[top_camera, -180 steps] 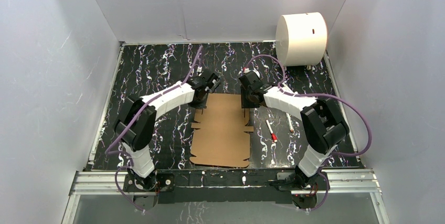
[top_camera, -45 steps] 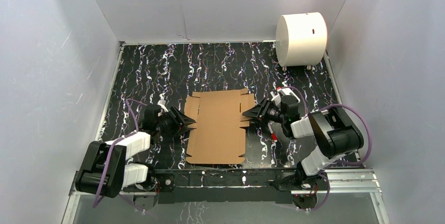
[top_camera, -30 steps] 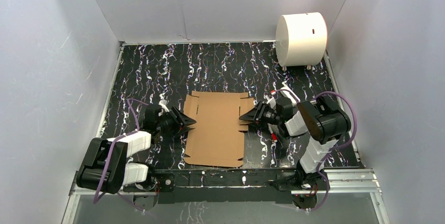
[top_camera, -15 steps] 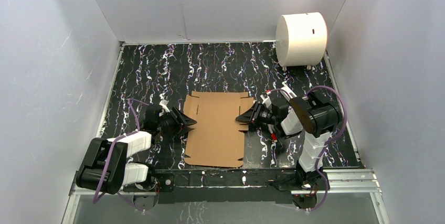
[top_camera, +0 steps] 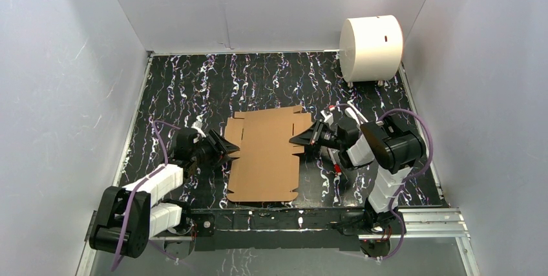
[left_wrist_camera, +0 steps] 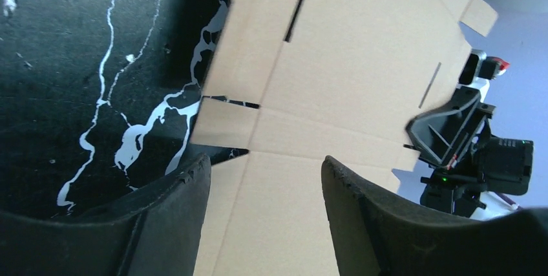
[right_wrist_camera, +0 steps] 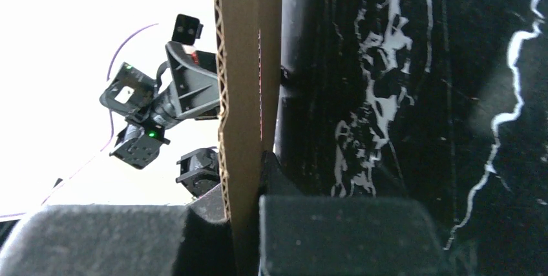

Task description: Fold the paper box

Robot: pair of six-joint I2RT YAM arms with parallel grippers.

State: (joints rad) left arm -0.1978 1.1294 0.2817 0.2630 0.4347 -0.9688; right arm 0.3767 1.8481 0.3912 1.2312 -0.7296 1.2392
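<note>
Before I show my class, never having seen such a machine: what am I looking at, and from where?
Two robot arms are bolted at the near edge of a black marbled table. The wide picture looks down from above and behind them; the other two come from cameras on their wrists. An unfolded brown cardboard sheet with notched flaps lies between the arms; a white drum stands at the far right. The right tool pinches the sheet's right edge; the left tool is open at its left edge.
</note>
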